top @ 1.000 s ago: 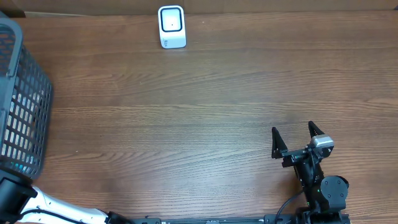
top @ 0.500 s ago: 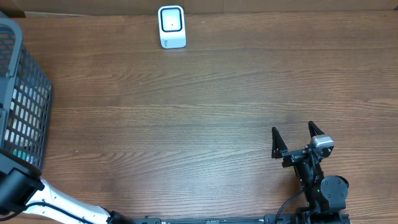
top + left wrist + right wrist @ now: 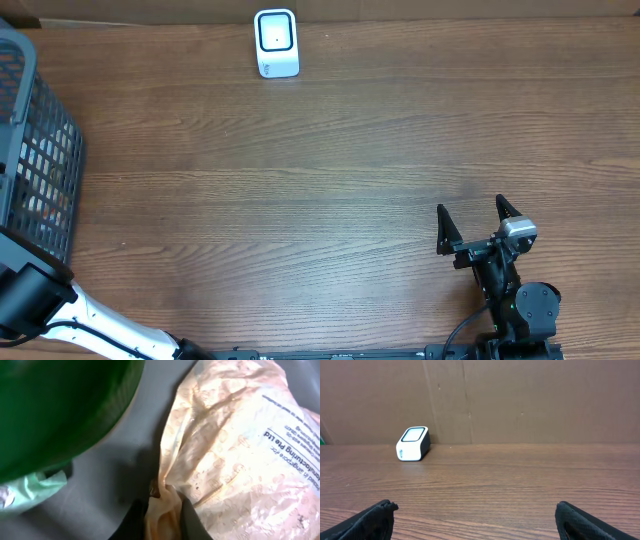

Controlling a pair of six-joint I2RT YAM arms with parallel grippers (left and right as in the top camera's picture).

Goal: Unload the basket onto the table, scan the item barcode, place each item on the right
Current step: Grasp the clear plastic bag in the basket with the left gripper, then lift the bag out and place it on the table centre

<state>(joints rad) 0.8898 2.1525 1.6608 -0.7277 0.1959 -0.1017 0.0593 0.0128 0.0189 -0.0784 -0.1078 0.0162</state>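
Note:
The item, a crinkled pale orange plastic packet (image 3: 240, 450) with blue print, lies on the grey floor of the basket in the left wrist view. My left gripper (image 3: 162, 512) is shut on the packet's folded lower-left edge, with a dark finger (image 3: 192, 520) on each side of it. No barcode shows on the packet. The white scanner (image 3: 276, 42) with its dark-rimmed pale window stands at the table's far edge, also visible in the right wrist view as the scanner (image 3: 413, 443). My right gripper (image 3: 478, 225) stands open and holds nothing, low over the table at the front right.
A dark mesh basket (image 3: 40, 150) stands at the table's left edge, and my left arm (image 3: 30, 300) reaches into it from the front. Inside lie a large green object (image 3: 55, 410) and a mint-green wrapper (image 3: 35, 487). A brown cardboard wall (image 3: 520, 400) backs the table.
My left gripper's jaws have closed on the packet's edge, and the left arm has shifted slightly at the basket. The right arm has not moved.

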